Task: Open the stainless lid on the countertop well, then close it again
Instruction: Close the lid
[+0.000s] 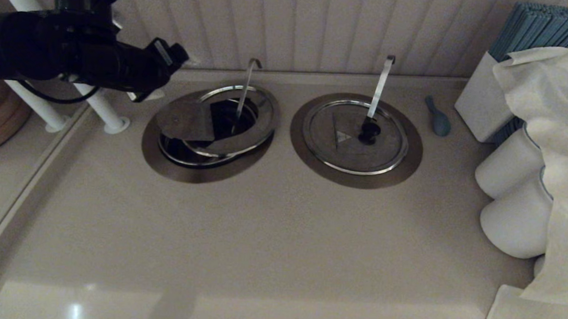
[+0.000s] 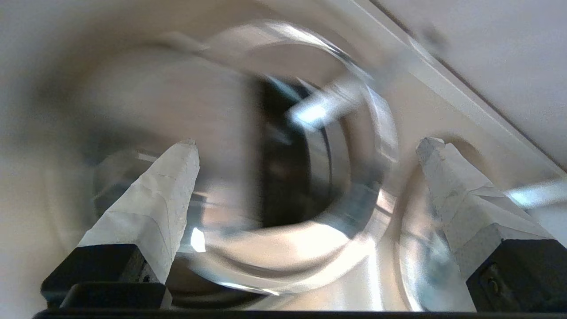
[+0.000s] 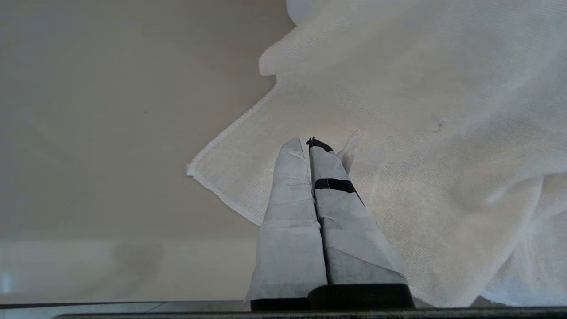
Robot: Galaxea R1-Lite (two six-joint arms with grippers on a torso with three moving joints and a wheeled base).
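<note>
Lid (image 1: 228,123) tilted, flap raised over well (image 1: 168,166), left claw (image 2: 305,150) released above it, right claw (image 3: 310,146) clenched over cloth (image 3: 421,133)

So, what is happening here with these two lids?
The left gripper is open and hovers above the left well, touching nothing. That well's lid sits askew, tilted on the rim, with its flap folded up, so the dark inside shows. A thin hooked ladle handle sticks out of it. The twin lid on the right lies flat and closed. The right gripper is shut and parked over a white cloth.
</note>
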